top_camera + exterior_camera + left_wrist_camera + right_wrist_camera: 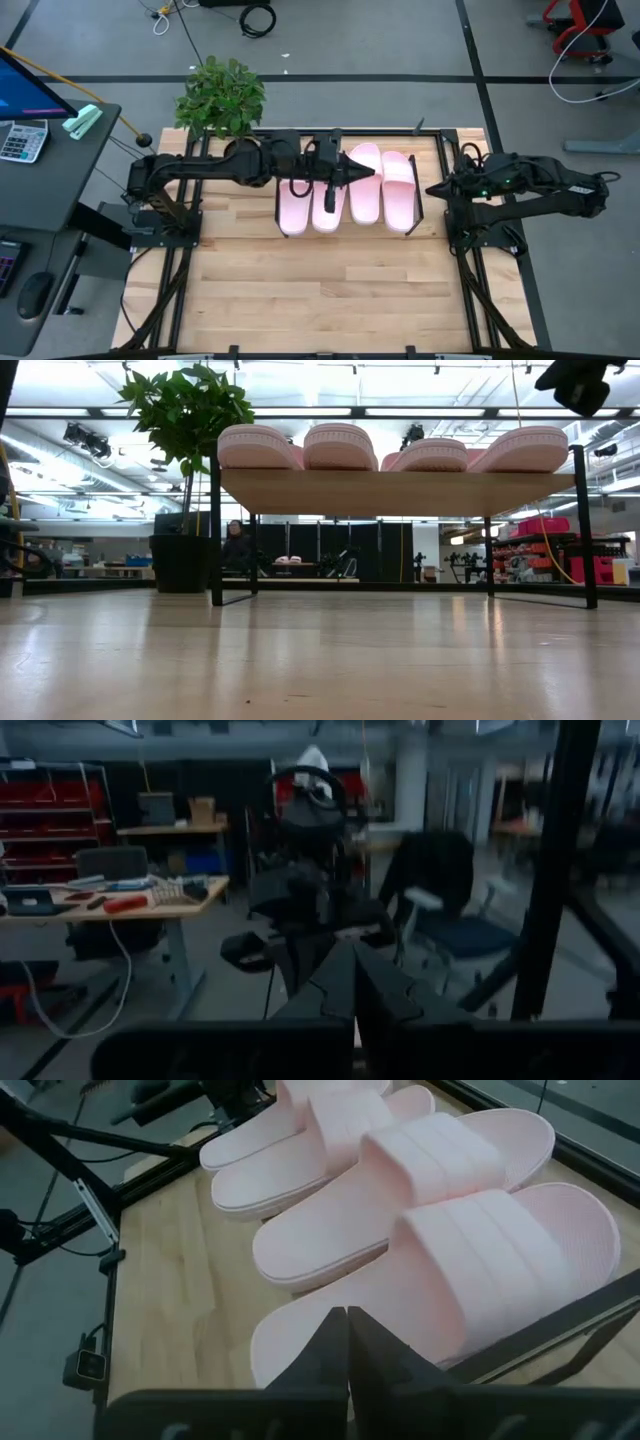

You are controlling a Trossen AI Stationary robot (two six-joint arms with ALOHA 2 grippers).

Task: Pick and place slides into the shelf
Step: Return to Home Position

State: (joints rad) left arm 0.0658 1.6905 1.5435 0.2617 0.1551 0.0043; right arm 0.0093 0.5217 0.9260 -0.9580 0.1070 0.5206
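Several pale pink slides [365,190] lie side by side, soles down, on the level wooden shelf [420,222] at the table's far middle. In the low view they sit on top of the board [400,490]. My left gripper [368,172] reaches in from the left, above the slides. It is shut [352,982], holds nothing and points level toward the right arm. My right gripper [432,188] hangs just right of the shelf, also shut [347,1342] and holding nothing. It tilts down toward the nearest slide [470,1270].
A potted plant [222,95] stands at the table's far left corner, beside the shelf. A desk with a calculator [22,140] is off the table's left side. Bare wood planks [320,290] stretch from the shelf to the near edge.
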